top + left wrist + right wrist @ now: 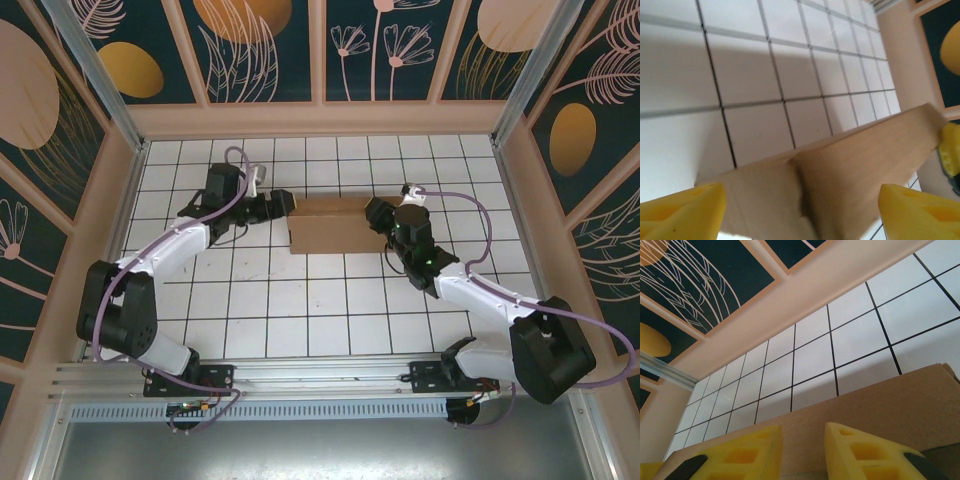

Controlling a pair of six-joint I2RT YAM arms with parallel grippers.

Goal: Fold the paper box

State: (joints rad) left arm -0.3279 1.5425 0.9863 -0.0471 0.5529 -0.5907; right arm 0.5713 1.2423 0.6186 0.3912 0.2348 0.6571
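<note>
Box mid-fold, both grippers at it.
Your box (335, 228) sits mid-counter (300, 300), looking only partly raised, closing flaps left. Left gripper (800, 192) spread wide astride the cardboard; right gripper (804, 432) nearly together at its edge, clamped or not, can't tell.

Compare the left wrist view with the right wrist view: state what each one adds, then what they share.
Left wrist: the left pincer, its fingers wide apart with the paper box lying between them, and a notched crease in the cardboard.
Right wrist: the right pincer, its fingers close together against the cardboard; whether they pinch it is unclear. A metal post stands at the wall.
Shared: the brown paper box, the white tiled table and the dark patterned wall.
</note>
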